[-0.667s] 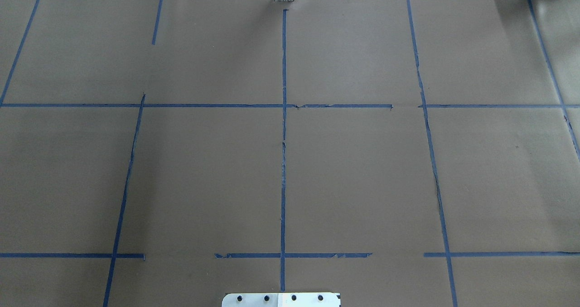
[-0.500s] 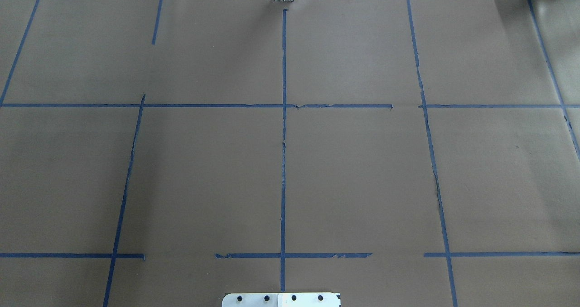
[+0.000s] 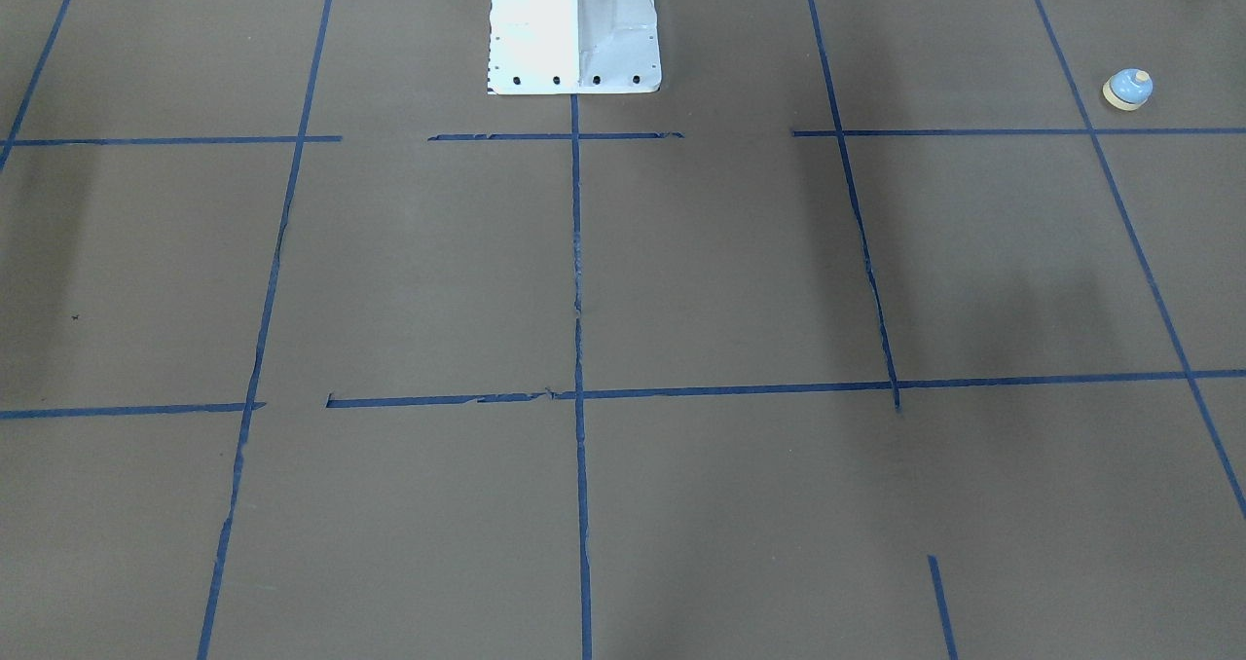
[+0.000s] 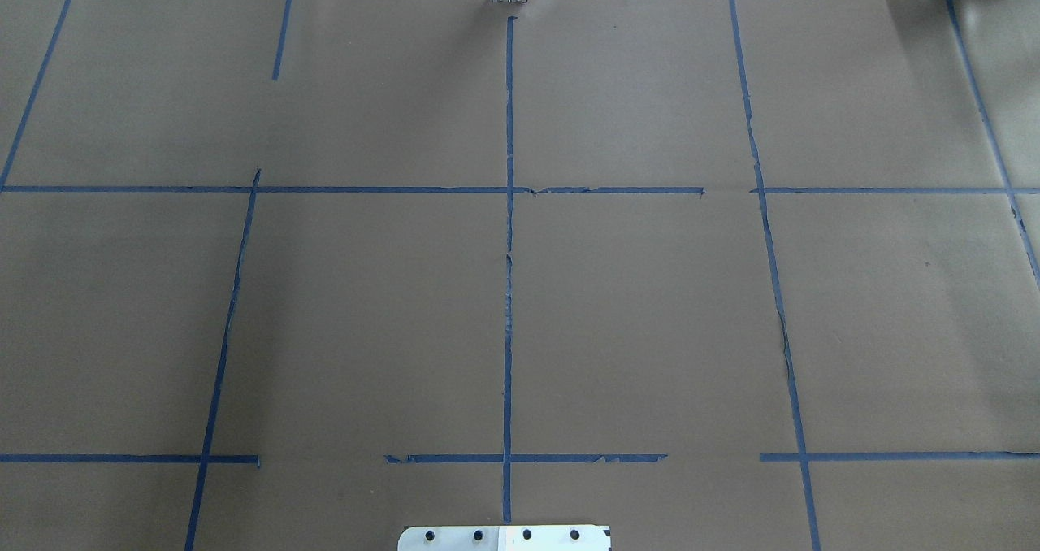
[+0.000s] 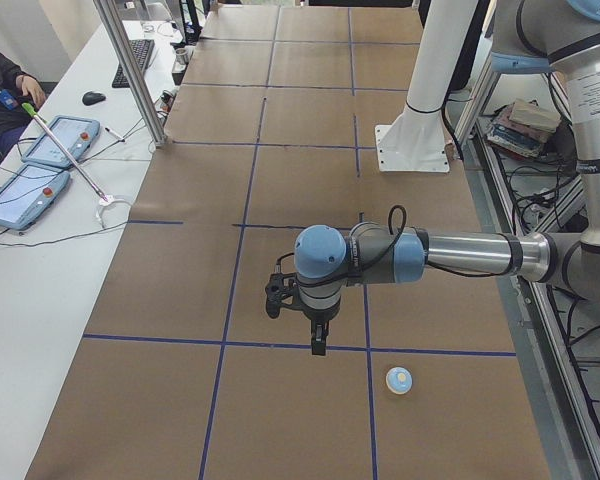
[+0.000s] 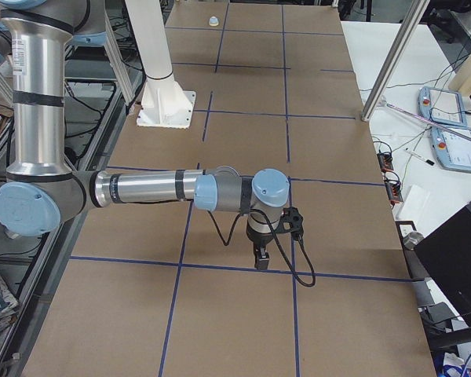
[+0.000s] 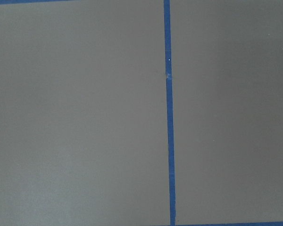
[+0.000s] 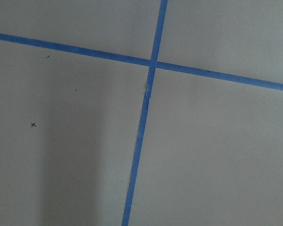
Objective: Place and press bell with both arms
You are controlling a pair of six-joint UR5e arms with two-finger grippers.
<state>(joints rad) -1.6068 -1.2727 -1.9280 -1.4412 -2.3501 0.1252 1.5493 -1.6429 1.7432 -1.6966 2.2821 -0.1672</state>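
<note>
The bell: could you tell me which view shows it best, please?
The exterior front-facing view: the bell shows its blue dome, cream base and button. Exterior left shows it from above; exterior right, as a far speck; the others miss it.

Soft, even light from above is falling on the brown paper-covered bench (image 4: 650, 331), and no hard-edged shadows are forming. In the front-facing view, faint blurred shadow bands are lying across the paper, while the white bolted pedestal (image 3: 574, 27) is glaring and losing detail. The silver-grey tubular left arm (image 5: 480, 255) is catching a pale streak along its top. The right wrist view is dimming toward lower left. The blue tape lines (image 7: 169, 117) are appearing sharp throughout.
</note>
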